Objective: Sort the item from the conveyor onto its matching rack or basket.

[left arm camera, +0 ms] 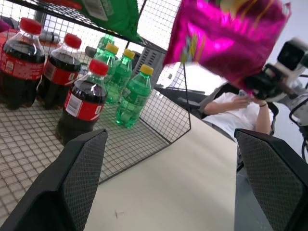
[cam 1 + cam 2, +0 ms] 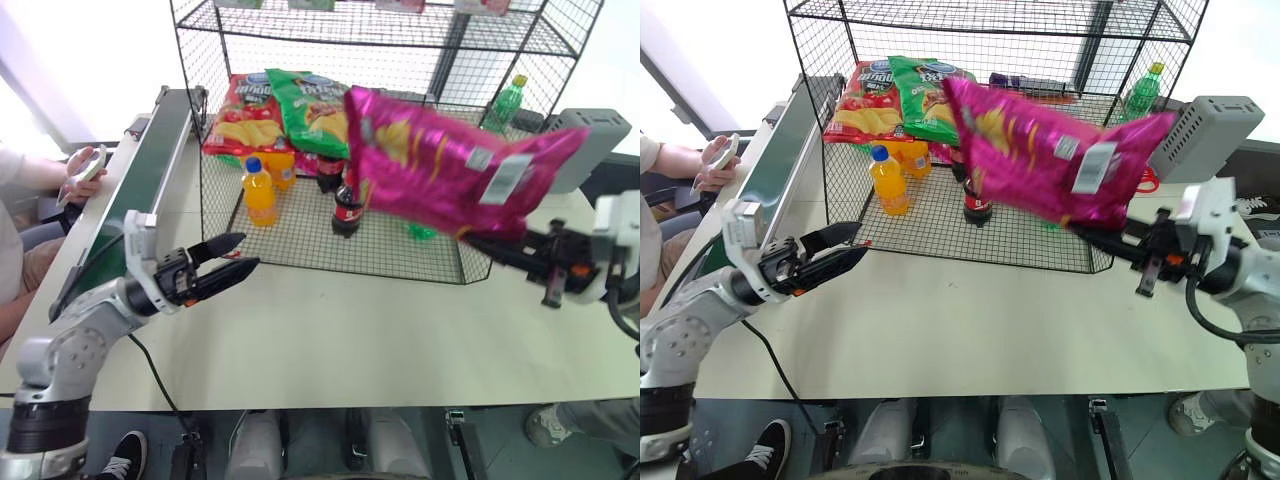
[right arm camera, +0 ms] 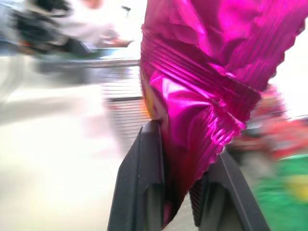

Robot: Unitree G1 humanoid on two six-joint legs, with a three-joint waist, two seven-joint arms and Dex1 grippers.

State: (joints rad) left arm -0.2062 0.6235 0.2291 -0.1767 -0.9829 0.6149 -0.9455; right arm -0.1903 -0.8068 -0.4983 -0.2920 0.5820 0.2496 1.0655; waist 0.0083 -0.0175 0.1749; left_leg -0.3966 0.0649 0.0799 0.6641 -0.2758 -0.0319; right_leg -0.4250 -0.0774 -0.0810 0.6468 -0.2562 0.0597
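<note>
R gripper [image 2: 478,238] is clamped on the crimped end seam of the pink crisp bag [image 2: 440,160]; the wrist view shows both black fingers pinching the foil tight. The bag hangs in the air, stretching away from that gripper toward the rack [image 2: 300,30], tilted, its far end over the low mesh tier, not touching it. L gripper [image 2: 228,262] sits well apart on the other side, jaws spread wide, nothing in them, well above the tabletop [image 2: 330,340] near the rack's front edge.

Progress, as judged: pickup is done, the bag is off the conveyor [image 2: 130,190], which lies beyond the L gripper w/ no item seen on it. One-arm carry now. Left to do: swing the bag over to the crisp bags' spot and let go.

Beyond the R gripper, on the mesh: cola bottles [image 2: 347,210], an orange drink bottle [image 2: 258,192], then the red crisp bag [image 2: 240,115] and green crisp bag [image 2: 305,105] lying further back. That pile looks like the matching place. Placement not yet done.
</note>
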